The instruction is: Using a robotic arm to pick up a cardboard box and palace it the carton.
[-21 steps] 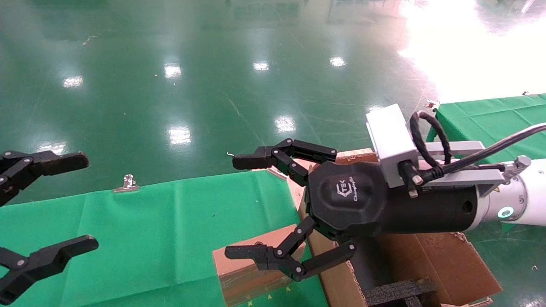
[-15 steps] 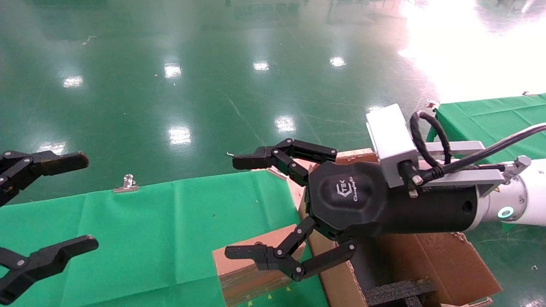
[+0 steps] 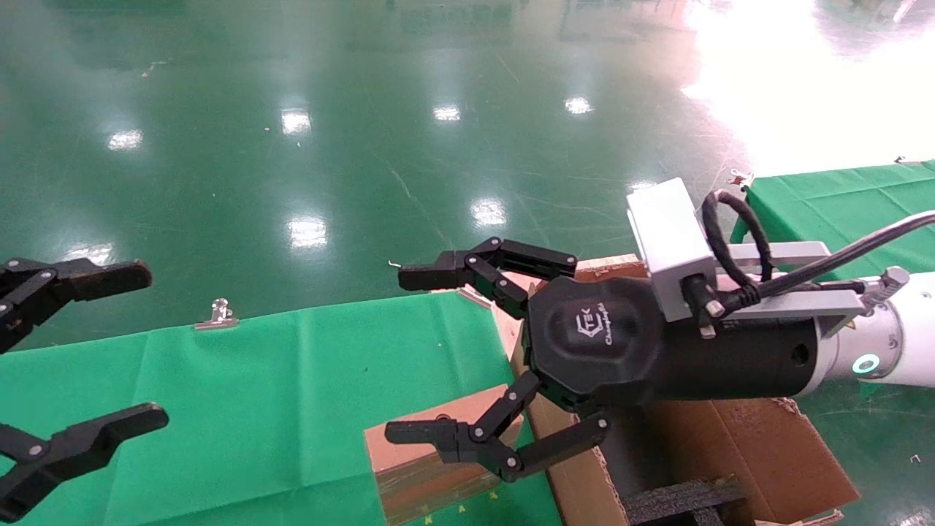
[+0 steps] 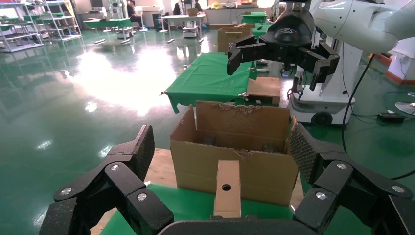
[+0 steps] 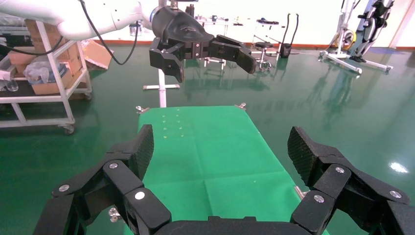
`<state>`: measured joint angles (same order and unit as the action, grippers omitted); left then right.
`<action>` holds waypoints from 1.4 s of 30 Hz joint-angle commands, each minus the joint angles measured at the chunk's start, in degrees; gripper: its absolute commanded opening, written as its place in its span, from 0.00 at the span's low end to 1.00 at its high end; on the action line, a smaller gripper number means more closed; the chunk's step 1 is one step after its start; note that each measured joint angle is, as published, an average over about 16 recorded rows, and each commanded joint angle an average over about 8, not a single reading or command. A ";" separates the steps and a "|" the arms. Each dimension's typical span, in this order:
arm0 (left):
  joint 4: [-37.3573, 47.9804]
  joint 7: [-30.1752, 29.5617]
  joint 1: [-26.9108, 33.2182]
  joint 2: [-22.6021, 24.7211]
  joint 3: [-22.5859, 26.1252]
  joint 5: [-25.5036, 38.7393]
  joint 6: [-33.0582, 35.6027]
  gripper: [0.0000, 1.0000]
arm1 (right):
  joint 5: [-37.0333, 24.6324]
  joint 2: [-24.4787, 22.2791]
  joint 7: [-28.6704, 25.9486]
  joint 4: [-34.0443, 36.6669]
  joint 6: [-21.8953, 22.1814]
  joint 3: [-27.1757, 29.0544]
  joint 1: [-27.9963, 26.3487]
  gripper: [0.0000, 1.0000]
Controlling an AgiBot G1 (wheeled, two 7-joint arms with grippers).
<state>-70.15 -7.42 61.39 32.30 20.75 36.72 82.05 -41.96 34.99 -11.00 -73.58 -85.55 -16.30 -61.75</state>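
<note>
1. The right claw (image 3: 416, 358) on the thick glossy white robotic arm (image 3: 906, 340) spreads wide, empty, unmoved from a moment ago.
2. Just beneath its lower finger, the small taped brown cardboard box (image 3: 431, 456) lies ungrasped on the green tabletop (image 3: 256, 380).
3. Behind the claw's wrist, the large flapped corrugated carton (image 3: 760, 453) waits; descent likely comes next.
4. Left claw (image 3: 80, 351) idles wide, well apart.

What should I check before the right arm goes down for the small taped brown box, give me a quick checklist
1. Right gripper open: ok, fingers spread wide.
2. Small taped brown cardboard box free on the green cloth: ok, nothing grips it.
3. Gripper lined up with the box: cannot tell; in the head view its lower finger overlaps the box top, height unclear.
4. Large brown corrugated carton open, flaps up: ok.
5. Room inside the carton: cannot tell; black foam blocks sit inside.
6. Left gripper out of the way: ok, open at the cloth's left side.
</note>
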 commanded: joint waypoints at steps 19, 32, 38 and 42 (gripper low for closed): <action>0.00 0.00 0.00 0.00 0.00 0.00 0.00 0.00 | -16.29 2.06 -3.22 2.83 -3.98 -8.93 -9.87 1.00; 0.00 0.00 0.00 0.00 0.00 0.00 0.00 0.00 | -30.62 10.13 -0.43 12.13 -5.59 -27.35 -24.55 1.00; 0.00 0.00 0.00 0.00 0.00 0.00 0.00 0.00 | -33.91 14.67 3.32 17.85 -5.47 -35.34 -30.07 1.00; 0.00 0.00 0.00 0.00 0.00 0.00 0.00 0.00 | -35.93 17.83 6.02 21.55 -5.41 -39.96 -33.25 1.00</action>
<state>-70.15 -7.42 61.39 32.30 20.75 36.72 82.05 -77.94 52.81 -5.04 -52.15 -90.91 -56.11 -94.85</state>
